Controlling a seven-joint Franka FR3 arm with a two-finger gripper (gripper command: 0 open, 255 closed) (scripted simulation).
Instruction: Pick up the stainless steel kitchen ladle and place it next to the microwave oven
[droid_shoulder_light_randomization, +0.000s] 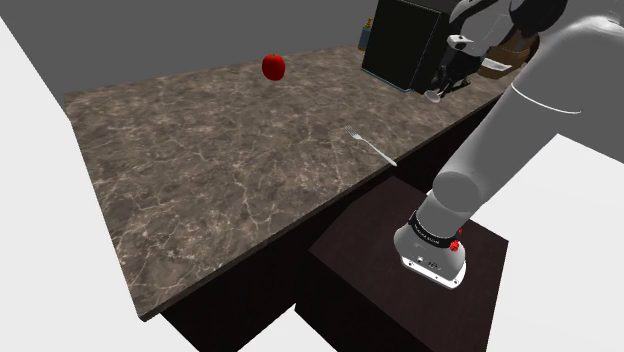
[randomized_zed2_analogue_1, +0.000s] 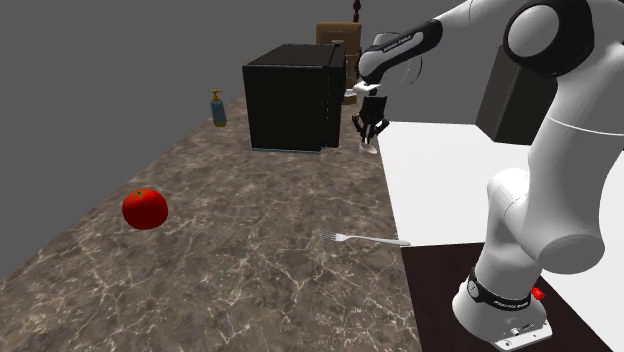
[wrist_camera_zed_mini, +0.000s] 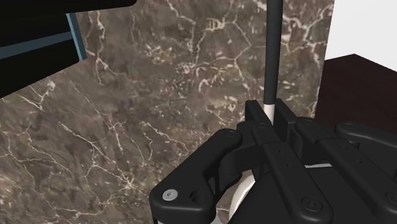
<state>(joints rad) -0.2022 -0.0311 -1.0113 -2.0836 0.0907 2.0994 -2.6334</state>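
My black gripper (droid_shoulder_light_randomization: 441, 86) (randomized_zed2_analogue_1: 370, 128) hangs low over the marble counter (droid_shoulder_light_randomization: 220, 170), just off the front corner of the black microwave (droid_shoulder_light_randomization: 402, 42) (randomized_zed2_analogue_1: 292, 95) (wrist_camera_zed_mini: 32, 25). It is shut on the ladle (wrist_camera_zed_mini: 273, 57), whose thin handle runs out past the fingertips, dark at the far end and white where the fingers (wrist_camera_zed_mini: 254, 118) clasp it. The pale bowl of the ladle (randomized_zed2_analogue_1: 371, 148) shows below the hand, near the counter's edge. In the wrist view the gripper (wrist_camera_zed_mini: 270, 114) sits over marble, with the microwave's base beside it.
A red round fruit (droid_shoulder_light_randomization: 273, 67) (randomized_zed2_analogue_1: 144, 208) lies far across the counter. A fork (droid_shoulder_light_randomization: 372, 147) (randomized_zed2_analogue_1: 365, 239) rests near the counter edge by the stand (droid_shoulder_light_randomization: 400, 260). A small blue bottle (randomized_zed2_analogue_1: 218, 108) and a brown box (randomized_zed2_analogue_1: 335, 35) stand behind the microwave.
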